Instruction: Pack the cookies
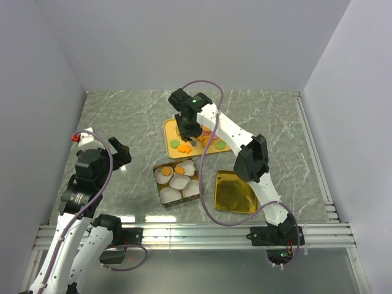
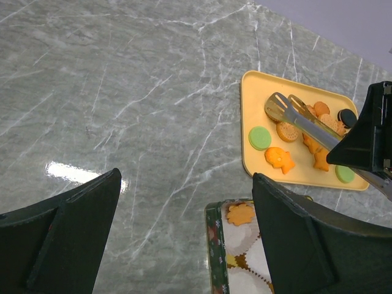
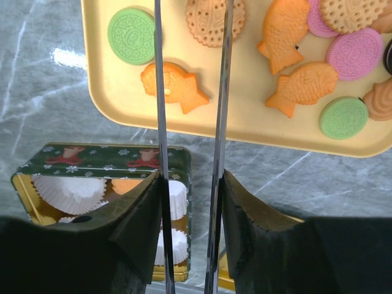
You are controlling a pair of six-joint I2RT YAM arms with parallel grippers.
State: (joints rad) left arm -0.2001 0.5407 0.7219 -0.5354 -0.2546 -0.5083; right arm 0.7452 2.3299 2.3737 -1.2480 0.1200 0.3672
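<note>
The step in hand was a pick-up from the tray point(image 3: 245, 125). The right pincer point(image 3: 191, 180) was clenched on a pair of metal tongs point(image 3: 160, 110), its fingers pressed against the two blades. The blades reached out over the yellow tray and stood either side of a round tan cookie point(image 3: 202, 24) at the tray's far part. Whether the blade tips had already pinched that cookie could not be told, since they ran out of the top of the wrist view.

Most of the cookies point(image 3: 288, 33) lay flat on the tray: orange fish shapes, tan rounds, and a few pink and green ones. The tray sat on the marbled counter point(image 2: 122, 92), just beyond an open green tin point(image 3: 122, 156) lined with white paper cups point(image 3: 73, 190). At least two orange cookies already lay in the cups, and most cups looked empty, so the packing seemed to be at an early stage. A gold lid point(image 1: 233, 191) lay on the counter just to the right of the tin.

The left pincer point(image 2: 184, 226) was released, jaws wide, holding nothing, and hung over the counter well to the left of the tin.

The next move would likely call for squeezing the tongs enough to trap the round cookie by its edges. The cookie would then have to be lifted level and brought back toward the tin to an unfilled cup. Too light a squeeze could let the flat cookie slip out.
</note>
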